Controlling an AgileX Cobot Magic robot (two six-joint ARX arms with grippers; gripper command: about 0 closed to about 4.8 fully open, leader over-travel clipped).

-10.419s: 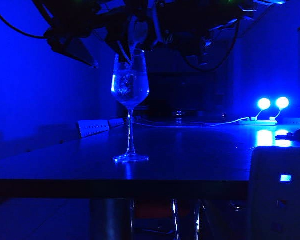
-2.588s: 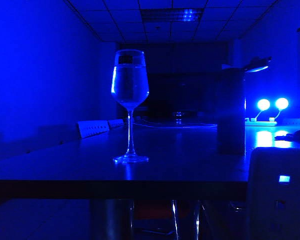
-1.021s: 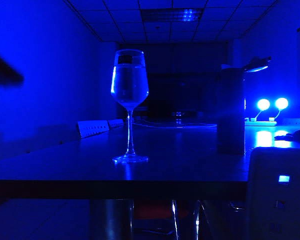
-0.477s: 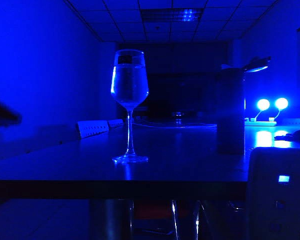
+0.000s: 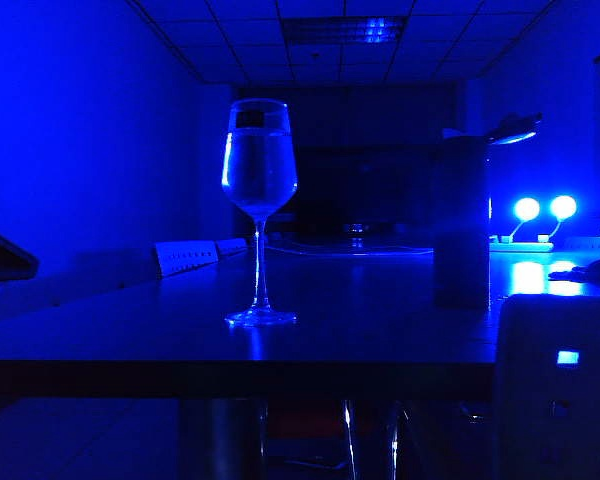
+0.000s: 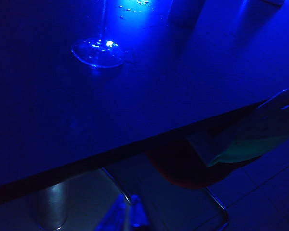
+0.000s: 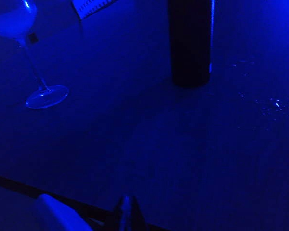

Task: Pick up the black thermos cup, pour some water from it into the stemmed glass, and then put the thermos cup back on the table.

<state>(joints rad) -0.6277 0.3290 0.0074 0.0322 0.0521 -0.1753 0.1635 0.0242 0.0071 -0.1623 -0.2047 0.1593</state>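
I see the stemmed glass (image 5: pixel 260 210) standing upright on the table (image 5: pixel 130 335), left of centre in the exterior view, its bowl holding water most of the way up. The black thermos cup (image 5: pixel 462 220) stands upright on the same tabletop, well apart to the right of the glass, its flip lid (image 5: pixel 512 128) jutting out at the top.

Neither arm holds anything. My left gripper (image 6: pixel 129 219) hangs off the near edge of the table, over the floor — its fingertips are pressed together, clenched on nothing. From its camera I can make out the glass's round foot (image 6: pixel 97 51) on the tabletop.

My right gripper (image 7: pixel 127 214) sits at the near edge too, jaws likewise squeezed together and empty. Its camera shows the thermos base (image 7: pixel 190 43) ahead and the glass (image 7: pixel 31 57) off to one side, with small water droplets (image 7: pixel 269 105) scattered on the table near the thermos.

At the far left edge of the exterior view a dark slanted shape (image 5: pixel 2 258) pokes in; it is my left gripper.
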